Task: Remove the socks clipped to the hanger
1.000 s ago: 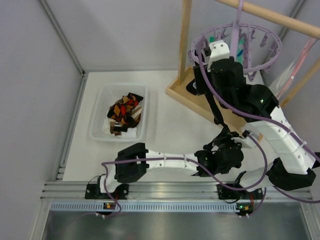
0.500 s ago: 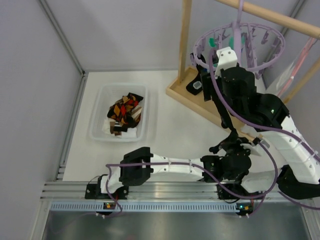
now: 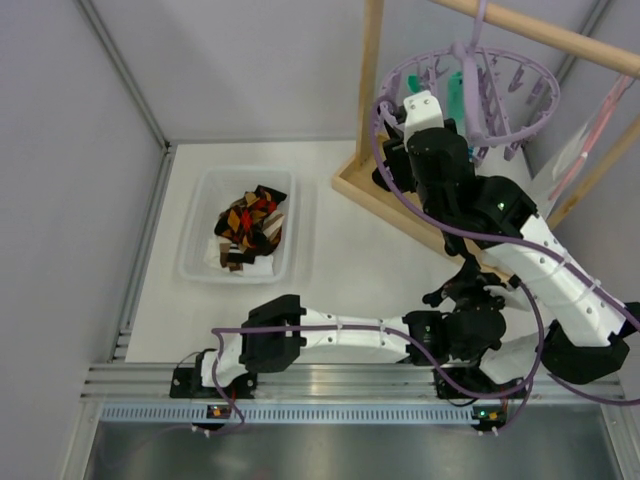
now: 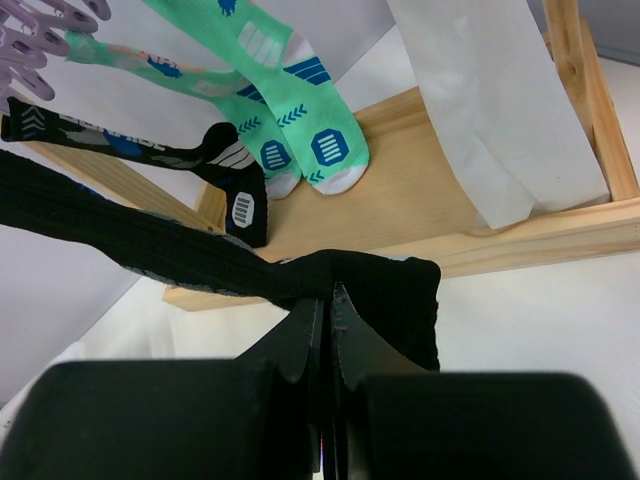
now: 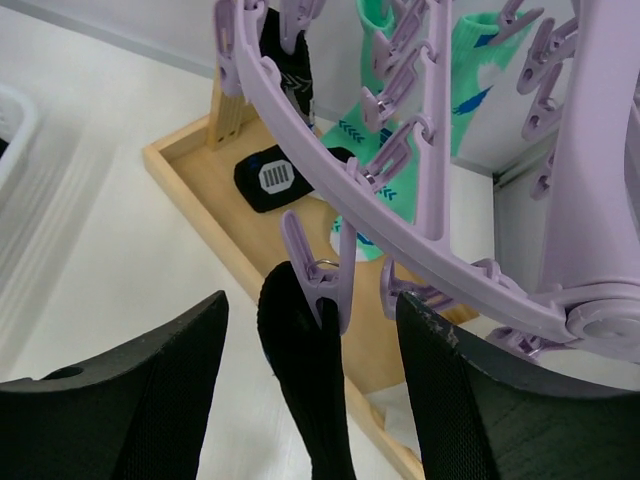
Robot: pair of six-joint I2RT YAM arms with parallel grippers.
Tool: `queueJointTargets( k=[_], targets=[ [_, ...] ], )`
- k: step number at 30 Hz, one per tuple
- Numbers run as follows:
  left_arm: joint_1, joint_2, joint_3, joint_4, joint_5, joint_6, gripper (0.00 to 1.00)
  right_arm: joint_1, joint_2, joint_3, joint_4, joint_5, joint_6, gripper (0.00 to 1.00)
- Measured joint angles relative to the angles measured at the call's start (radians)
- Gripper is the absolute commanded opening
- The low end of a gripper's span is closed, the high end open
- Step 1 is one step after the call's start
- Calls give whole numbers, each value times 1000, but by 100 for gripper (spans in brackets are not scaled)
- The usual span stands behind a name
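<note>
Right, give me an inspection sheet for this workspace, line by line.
Surface: white table, with the wooden rack standing on it.
Job's things: lavender hanger hangs on the rack; black sock and mint socks are pegged.
Clutter: clear bin holding argyle socks.
Grippers: left gripper is shut on the black sock; right gripper is open around that sock's peg.
Cables: purple cables run along both arms.
Surroundings: grey walls; metal rails.

Round lavender plastic hanger, pegs dangling: one grips a long black sock, mint-teal socks hang beside it. Orange-and-black argyle socks lie heaped in a white tub.
</note>
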Motion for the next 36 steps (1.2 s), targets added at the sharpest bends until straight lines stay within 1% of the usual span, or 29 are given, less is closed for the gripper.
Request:
queueJointTargets(
  k=[10, 12, 23, 25, 29, 33, 36],
  targets=[
    [2, 0, 1, 0, -6, 0, 0, -12, 29, -28, 85, 86, -13, 60],
    [2, 0, 1, 0, -6, 0, 0, -12, 34, -39, 107, 95, -14, 57],
    [-2, 0, -1, 0, -6, 0, 0, -12, 33, -167, 259, 161, -35, 58],
    [-5, 0, -3, -1, -6, 0, 0, -12, 21, -193, 270, 164, -35, 59],
    [-12, 0, -4, -2, -2, 0, 0, -13, -2, -211, 274, 157, -21, 66],
    [-26, 0, -4, -5, 14, 3, 0, -14, -81, -233, 245, 86, 37, 73],
    [-43, 0, -4, -4, 32, 5, 0, -14, -166, -233, 204, 30, 73, 75]
  ],
)
